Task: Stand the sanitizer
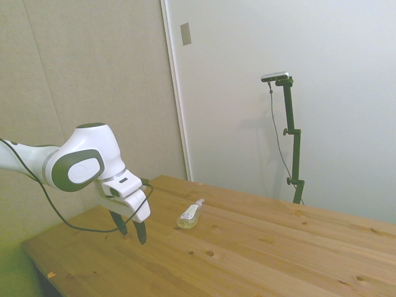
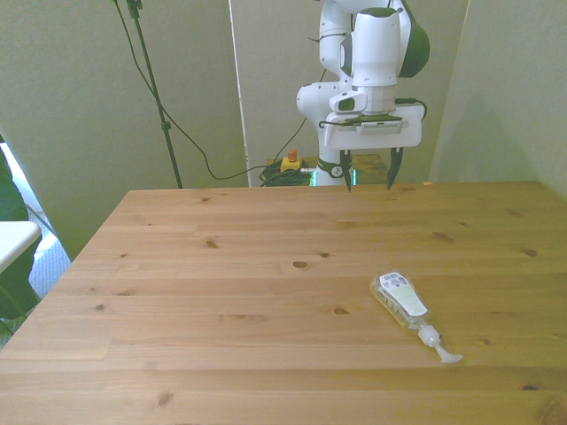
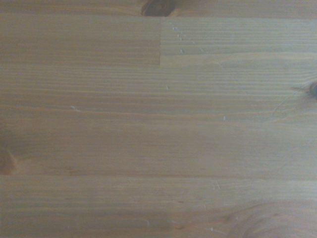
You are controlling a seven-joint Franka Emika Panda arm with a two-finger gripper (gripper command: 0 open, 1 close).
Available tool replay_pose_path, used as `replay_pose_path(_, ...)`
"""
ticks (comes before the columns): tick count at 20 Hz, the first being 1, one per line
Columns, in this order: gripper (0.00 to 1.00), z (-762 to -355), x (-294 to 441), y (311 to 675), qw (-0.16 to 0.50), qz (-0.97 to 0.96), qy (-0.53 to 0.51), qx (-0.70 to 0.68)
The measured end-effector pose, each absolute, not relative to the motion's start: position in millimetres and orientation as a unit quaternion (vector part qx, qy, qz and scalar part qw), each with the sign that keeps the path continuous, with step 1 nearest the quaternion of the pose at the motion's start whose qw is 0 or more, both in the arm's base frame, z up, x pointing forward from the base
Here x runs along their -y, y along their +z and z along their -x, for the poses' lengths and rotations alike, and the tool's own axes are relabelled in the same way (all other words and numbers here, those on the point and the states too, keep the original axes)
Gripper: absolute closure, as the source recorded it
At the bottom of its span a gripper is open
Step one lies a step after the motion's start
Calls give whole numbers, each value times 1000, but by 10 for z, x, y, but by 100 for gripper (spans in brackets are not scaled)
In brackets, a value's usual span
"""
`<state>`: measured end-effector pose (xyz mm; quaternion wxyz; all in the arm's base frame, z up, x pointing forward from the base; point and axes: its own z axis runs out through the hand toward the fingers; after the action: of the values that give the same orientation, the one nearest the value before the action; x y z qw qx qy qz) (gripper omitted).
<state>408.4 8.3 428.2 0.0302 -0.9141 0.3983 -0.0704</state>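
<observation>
The sanitizer (image 2: 403, 299) is a small clear bottle with a white label and a white pump cap, lying on its side on the wooden table (image 2: 221, 292), toward the front view's right and around the middle of the table's depth. In the side view the sanitizer (image 1: 190, 214) lies flat past the arm, cap pointing away. My gripper (image 2: 369, 181) hangs open above the table's far edge with nothing between its dark fingers, well apart from the bottle. From the side, the gripper (image 1: 130, 228) hovers just over the wood. The wrist view holds only bare wood grain.
A small orange scrap (image 1: 51, 274) lies near the table corner in the side view. Cables and a red-and-yellow button box (image 2: 290, 161) sit on a wooden stand behind the table. A white surface edge (image 2: 13, 239) shows at the front view's left.
</observation>
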Motion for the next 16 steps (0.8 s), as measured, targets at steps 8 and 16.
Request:
replay_pose_path(8,0,-4663,-85,4528,14,910,-93,-405)
replay_pose_path(16,0,-5797,-252,4767,-2,898,-139,-417)
